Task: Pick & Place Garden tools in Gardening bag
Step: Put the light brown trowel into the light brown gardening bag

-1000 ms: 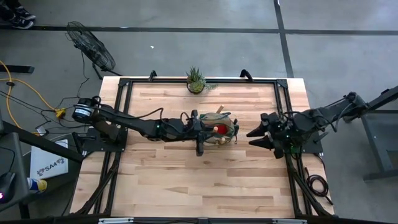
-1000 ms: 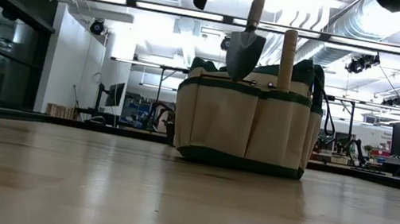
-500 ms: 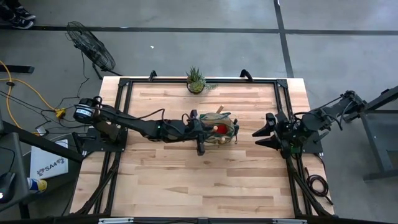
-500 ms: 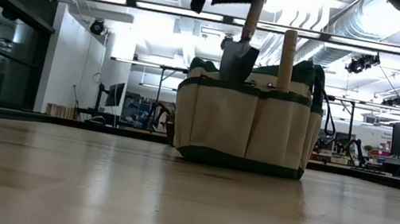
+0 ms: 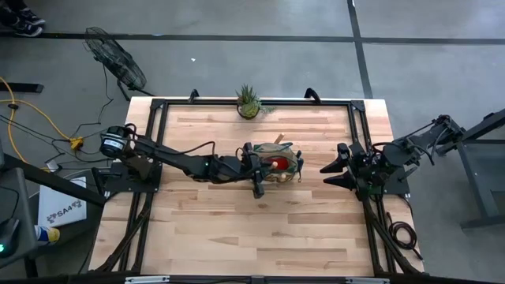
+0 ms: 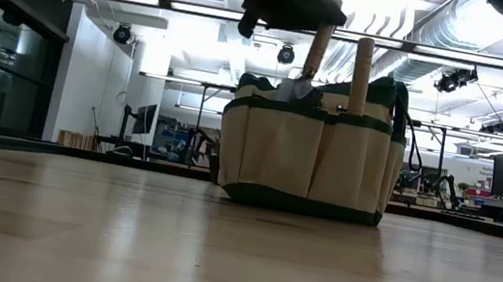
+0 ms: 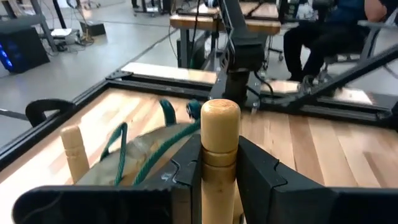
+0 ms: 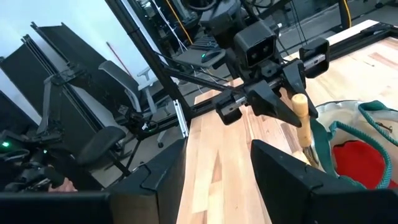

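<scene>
Tan gardening bag (image 5: 286,165) stands mid-bench (image 5: 237,229). Above its rim, the left claw (image 6: 317,15) grips a trowel (image 6: 305,69) by its wooden handle, blade dipping inside beside 1 upright handle (image 6: 362,72). Right claw (image 5: 327,170) hangs open nearby.

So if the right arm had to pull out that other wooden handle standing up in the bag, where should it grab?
Probably the bare top of the wooden handle, from straight above: it stands upright above the bag rim, the rest hidden inside.
</scene>
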Tool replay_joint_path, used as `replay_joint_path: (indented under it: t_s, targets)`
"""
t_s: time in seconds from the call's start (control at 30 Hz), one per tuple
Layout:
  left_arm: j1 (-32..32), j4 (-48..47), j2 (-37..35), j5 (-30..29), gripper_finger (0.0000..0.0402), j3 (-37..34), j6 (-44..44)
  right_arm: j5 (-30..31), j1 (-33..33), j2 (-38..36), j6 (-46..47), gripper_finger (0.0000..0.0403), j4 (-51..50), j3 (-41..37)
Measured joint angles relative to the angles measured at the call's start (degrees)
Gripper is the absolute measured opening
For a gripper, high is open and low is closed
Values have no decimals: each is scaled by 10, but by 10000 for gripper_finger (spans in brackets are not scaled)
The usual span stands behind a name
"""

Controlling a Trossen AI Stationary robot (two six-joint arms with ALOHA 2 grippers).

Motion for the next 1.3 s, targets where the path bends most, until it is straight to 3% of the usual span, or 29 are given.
replay_joint_path:
  t_s: [0.5, 1.3]
  targets:
    - [0, -54, 6, -16, 67, 0, -44, -33, 0, -8, -7, 174, -9, 0]
    - [0, -14, 36, -24, 68, 0, -76, -27, 0, -84, -32, 174, -64, 0]
